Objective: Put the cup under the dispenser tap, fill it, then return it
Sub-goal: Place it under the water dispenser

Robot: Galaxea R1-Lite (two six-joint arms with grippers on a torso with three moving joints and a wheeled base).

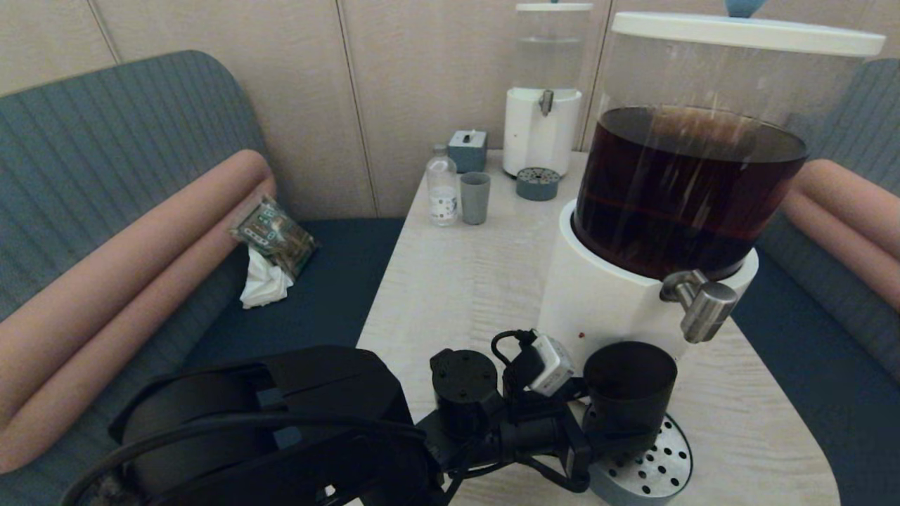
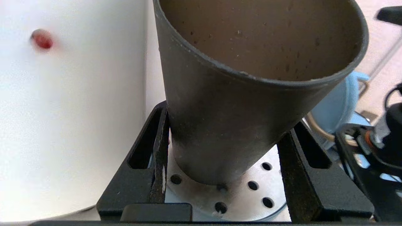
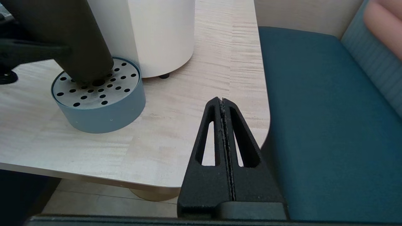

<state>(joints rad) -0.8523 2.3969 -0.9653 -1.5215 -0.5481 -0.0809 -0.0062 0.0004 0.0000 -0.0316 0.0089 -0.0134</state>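
The matte black cup point(image 1: 629, 393) stands on the round perforated drip tray point(image 1: 650, 472) in front of the large dispenser's white base point(image 1: 598, 302). My left gripper point(image 1: 610, 434) is shut on the cup low down, with a finger point(image 2: 158, 150) pressed on each side of the cup point(image 2: 238, 119). The brushed-steel dispenser tap point(image 1: 703, 306) hangs above the cup's rim, slightly to the right of it in the head view, and nothing flows from it. My right gripper point(image 3: 222, 101) is shut and empty at the table's front right corner, apart from the cup point(image 3: 78, 40) and the tray point(image 3: 100, 94).
At the table's back stand a slimmer clear-liquid dispenser point(image 1: 543, 91), its small drip tray point(image 1: 538, 184), a grey-green tumbler point(image 1: 475, 198), a small bottle point(image 1: 442, 188) and a grey box point(image 1: 467, 150). Blue sofa seats flank the table; a packet and tissue point(image 1: 271, 246) lie on the left one.
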